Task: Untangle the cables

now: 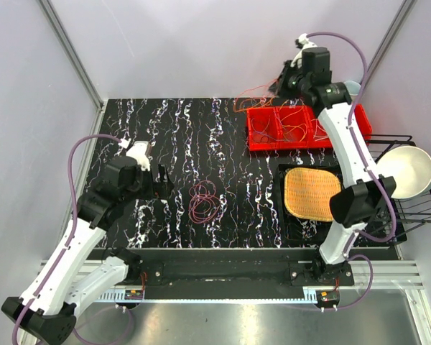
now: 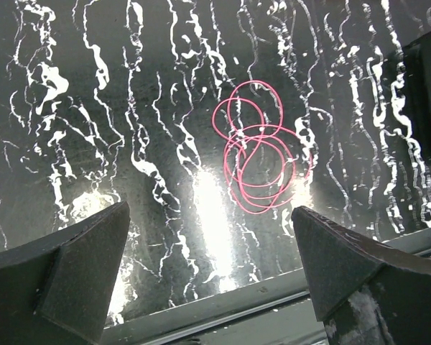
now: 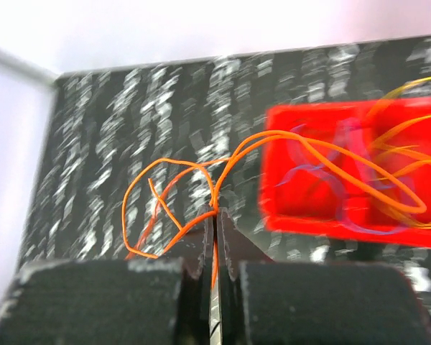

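Table (image 1: pixel 201 136): black top w/ white marble-like streaks, glossy, strong light glare in left wrist view. Pale grey-lilac walls (image 1: pixel 201 43) on three sides, alu posts in the corners. Alu rail (image 1: pixel 416 277) along the bottom of the top view, arm bases on it.

Pink cable (image 1: pixel 203 201) lies as a loose coil at centre of table, several overlapping loops, apart from everything else. In left wrist view it sits right of centre.

Left gripper (image 1: pixel 161 180) is mid-left of top view, near the coil but not touching. Fingers spread wide and hold nothing.

Red bin (image 1: pixel 262 146) is upper right of table, w/ dividers. Yellow-orange and blue cables (image 3: pixel 388 154) lie tangled inside; blurry, can't count them.

Right gripper (image 3: pixel 215 223) is at the upper right of top view, at the far table edge behind the left part of bin. Fingers pressed together, pinching the orange cable (image 3: pixel 140 183). The cable loops out left over the table, and a long loop runs right into the bin.

Yellow woven mat (image 1: pixel 312 192) is lower right of table, partly under right arm. White bowl (image 1: pixel 406 171) sits on black wire rack (image 1: pixel 416 208) at right edge.
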Available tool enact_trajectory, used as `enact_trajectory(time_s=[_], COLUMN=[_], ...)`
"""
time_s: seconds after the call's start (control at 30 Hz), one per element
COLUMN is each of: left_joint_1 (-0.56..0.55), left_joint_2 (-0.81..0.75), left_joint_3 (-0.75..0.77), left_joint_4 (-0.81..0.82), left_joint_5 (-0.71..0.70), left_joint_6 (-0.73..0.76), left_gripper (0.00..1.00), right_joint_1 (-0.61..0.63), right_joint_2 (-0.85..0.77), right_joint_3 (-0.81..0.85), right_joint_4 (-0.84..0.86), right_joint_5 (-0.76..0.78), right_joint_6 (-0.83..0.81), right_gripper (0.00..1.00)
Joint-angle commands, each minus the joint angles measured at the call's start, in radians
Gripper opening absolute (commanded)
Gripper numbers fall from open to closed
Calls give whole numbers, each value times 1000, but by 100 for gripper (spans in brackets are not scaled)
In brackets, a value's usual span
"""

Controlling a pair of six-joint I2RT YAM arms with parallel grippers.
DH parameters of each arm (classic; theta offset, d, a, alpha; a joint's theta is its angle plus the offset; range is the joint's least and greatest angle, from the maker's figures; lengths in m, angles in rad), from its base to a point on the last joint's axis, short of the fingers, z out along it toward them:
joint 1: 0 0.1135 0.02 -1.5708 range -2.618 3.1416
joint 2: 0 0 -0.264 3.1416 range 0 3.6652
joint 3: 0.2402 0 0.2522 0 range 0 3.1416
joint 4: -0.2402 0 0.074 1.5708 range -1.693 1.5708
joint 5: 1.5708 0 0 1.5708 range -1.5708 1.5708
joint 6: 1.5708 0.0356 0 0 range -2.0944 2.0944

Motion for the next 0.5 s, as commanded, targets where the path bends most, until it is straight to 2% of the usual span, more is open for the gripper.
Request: enact_trajectory(time_s=[0.0, 0.3, 0.47], left_joint_1=[2, 2, 2], left_joint_2=[-19, -23, -13], left_joint_3=[-28, -40, -37], left_joint_4=[62, 55, 68], left_joint_5=[-26, -5, 0], left_joint_6=[30, 25, 33], left_gripper=[99, 99, 99], right_joint_1=[-88, -172, -220], right_joint_2=[69, 336, 431], right_joint_3=[135, 557, 629], right_joint_4=[-71, -254, -254], right_joint_5=[109, 359, 477], right_joint_6=[-54, -133, -153], right_gripper=[0, 0, 0])
